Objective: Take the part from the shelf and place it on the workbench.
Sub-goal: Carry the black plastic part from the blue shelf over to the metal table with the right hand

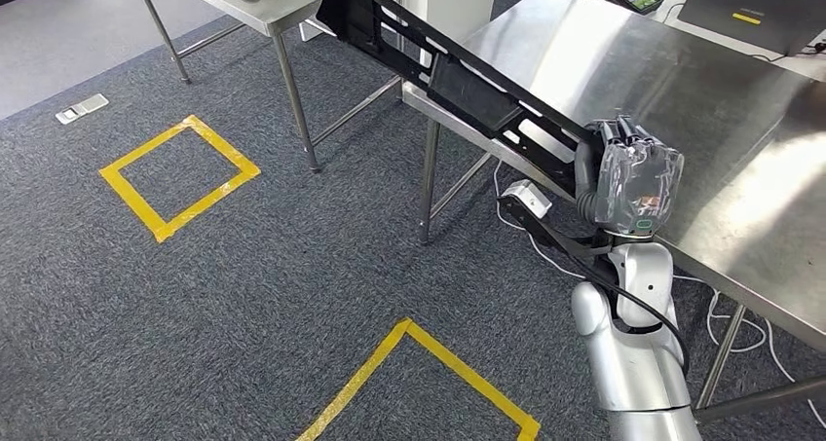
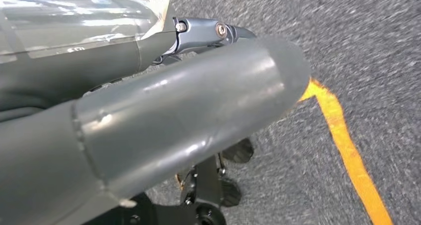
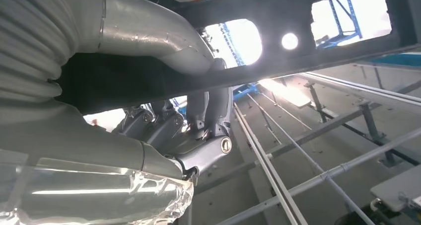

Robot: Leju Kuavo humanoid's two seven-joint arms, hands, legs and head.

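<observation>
- The long black plastic part with cut-out windows (image 1: 458,86) is in the air, gripped at its near right end by the right hand (image 1: 631,173); from there it slants away to the far left, over the near left edge of the stainless steel workbench surface (image 1: 672,91) and past its corner.
- The right wrist view shows the thick grey thumb (image 3: 149,31) lying along one face of the part (image 3: 298,41) and the dark fingers (image 3: 211,111) hooked over its rim, so the hand pinches the part between them. Holding one end probably leaves the rest free to swing over the surface.
- The right hand is beside the surface's near edge, raised above it, with its silver arm coming up from below.
- Judging by this, the part is off the shelf but not yet set down; it would need to turn rightward so its whole length lies over the metal.
- The middle of the surface is open room; dark gear sits at its far right edge.
- A second steel table (image 1: 263,3) stands at the far left, near the part's far tip, so a swing that way looks tight.
- The left hand (image 2: 149,115) hangs over grey carpet (image 2: 377,41) by a yellow tape line (image 2: 347,150); its thumb is clear of anything, but I cannot tell how its fingers lie.
</observation>
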